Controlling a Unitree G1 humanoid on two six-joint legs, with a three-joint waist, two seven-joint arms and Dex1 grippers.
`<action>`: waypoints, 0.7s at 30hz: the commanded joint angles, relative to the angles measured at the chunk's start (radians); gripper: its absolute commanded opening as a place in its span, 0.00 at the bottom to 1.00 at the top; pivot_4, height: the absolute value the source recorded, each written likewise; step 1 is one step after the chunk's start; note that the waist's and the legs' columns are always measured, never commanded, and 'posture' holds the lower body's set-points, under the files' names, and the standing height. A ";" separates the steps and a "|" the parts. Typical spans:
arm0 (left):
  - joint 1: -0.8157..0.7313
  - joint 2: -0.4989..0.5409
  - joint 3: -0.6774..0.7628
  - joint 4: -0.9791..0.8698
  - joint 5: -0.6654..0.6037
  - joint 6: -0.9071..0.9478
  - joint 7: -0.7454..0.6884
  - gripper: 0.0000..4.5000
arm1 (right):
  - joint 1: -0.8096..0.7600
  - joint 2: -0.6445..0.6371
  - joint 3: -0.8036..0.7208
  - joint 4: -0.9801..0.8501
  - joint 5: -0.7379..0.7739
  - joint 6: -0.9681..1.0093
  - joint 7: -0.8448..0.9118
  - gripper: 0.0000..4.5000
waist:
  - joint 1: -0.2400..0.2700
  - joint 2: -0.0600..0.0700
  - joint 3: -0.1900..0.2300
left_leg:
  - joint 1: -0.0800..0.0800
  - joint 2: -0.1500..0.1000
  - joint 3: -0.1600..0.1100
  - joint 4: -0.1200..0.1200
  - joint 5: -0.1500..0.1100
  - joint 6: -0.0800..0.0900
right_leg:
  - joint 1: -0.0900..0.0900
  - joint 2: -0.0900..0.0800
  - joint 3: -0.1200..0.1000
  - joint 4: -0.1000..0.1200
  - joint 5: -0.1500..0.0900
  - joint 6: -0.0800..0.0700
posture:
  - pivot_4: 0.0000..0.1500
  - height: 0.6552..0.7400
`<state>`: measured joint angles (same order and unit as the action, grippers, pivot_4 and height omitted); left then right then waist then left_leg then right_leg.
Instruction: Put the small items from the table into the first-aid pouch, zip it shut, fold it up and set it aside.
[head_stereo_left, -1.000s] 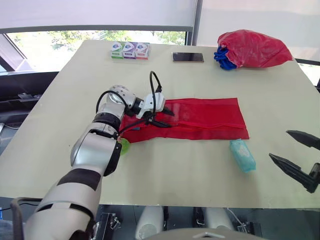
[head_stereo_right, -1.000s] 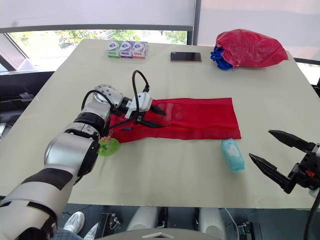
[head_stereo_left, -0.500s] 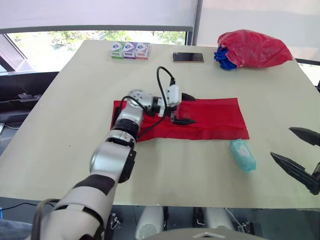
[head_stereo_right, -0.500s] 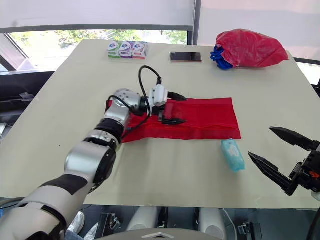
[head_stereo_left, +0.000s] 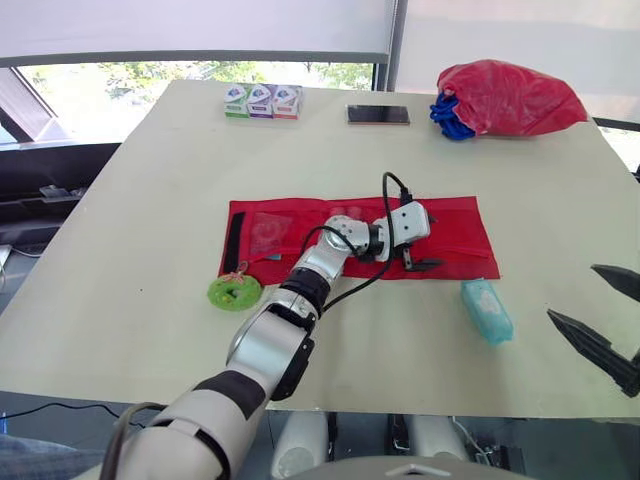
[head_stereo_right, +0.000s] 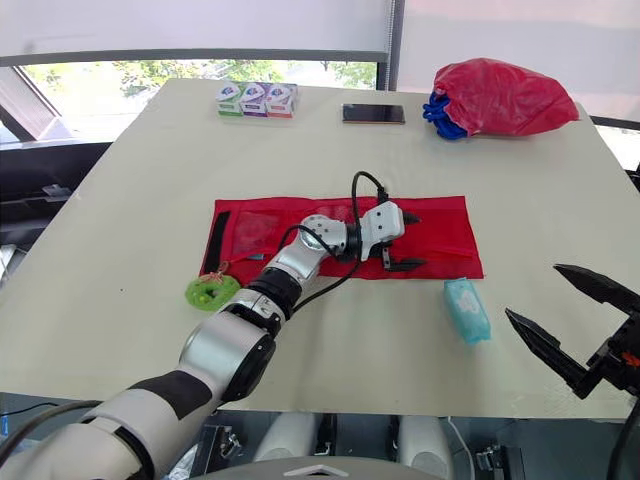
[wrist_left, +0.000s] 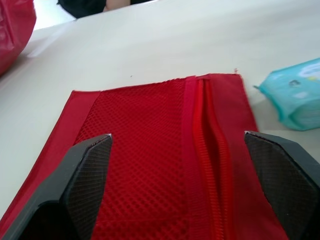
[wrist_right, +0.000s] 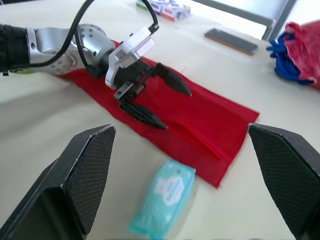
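The red first-aid pouch (head_stereo_left: 460, 230) lies unfolded and flat at the middle of the table (head_stereo_left: 130, 250). The left hand (head_stereo_right: 420, 240) hovers over the pouch's right part with its two fingers spread wide, gripping nothing. In the left wrist view the zip line runs between those fingers. A teal wipes packet (head_stereo_left: 486, 311) lies on the table at 4 o'clock from the pouch, just off its right corner, and a green round item (head_stereo_left: 234, 292) lies at 8 o'clock by its left corner. The right hand (head_stereo_right: 532, 290) hangs further out at 4 o'clock, by the table's near edge, fingers wide apart and empty.
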<state>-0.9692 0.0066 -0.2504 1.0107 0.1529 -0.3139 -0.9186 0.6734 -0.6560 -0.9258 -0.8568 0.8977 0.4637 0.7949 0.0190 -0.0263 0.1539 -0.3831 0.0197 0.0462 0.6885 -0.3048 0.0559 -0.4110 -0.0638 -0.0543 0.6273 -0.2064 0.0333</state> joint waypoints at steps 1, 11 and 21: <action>-0.033 -0.030 -0.015 0.022 0.018 0.004 0.057 0.99 | 0.040 0.023 -0.062 -0.042 0.009 -0.022 -0.023 1.00 | 0.001 0.000 0.000 | 0.000 0.000 0.000 0.000 0.000 0.000 | 0.000 0.000 0.000 0.000 0.000 0.000 | 1.00 1.00; -0.050 -0.056 -0.008 0.067 0.021 0.010 0.095 0.58 | 0.102 0.058 -0.049 -0.085 0.027 -0.033 -0.066 1.00 | 0.002 0.000 0.000 | 0.000 0.000 0.000 0.000 0.000 0.000 | 0.000 0.000 0.000 0.000 -0.002 0.003 | 1.00 1.00; -0.033 -0.052 0.024 0.003 -0.052 0.104 -0.031 0.01 | 0.086 0.024 0.055 -0.086 0.001 0.030 -0.137 1.00 | 0.001 0.000 0.000 | 0.000 0.000 0.000 0.000 0.000 0.000 | 0.000 0.000 0.000 0.000 -0.001 0.001 | 1.00 1.00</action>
<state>-0.9962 -0.0418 -0.2401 1.0694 0.1258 -0.2191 -0.9333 0.7663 -0.6190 -0.8981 -0.9258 0.9095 0.4753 0.6933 0.0200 -0.0262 0.1538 -0.3832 0.0198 0.0462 0.6886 -0.3049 0.0559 -0.4112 -0.0642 -0.0545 0.6271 -0.2072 0.0343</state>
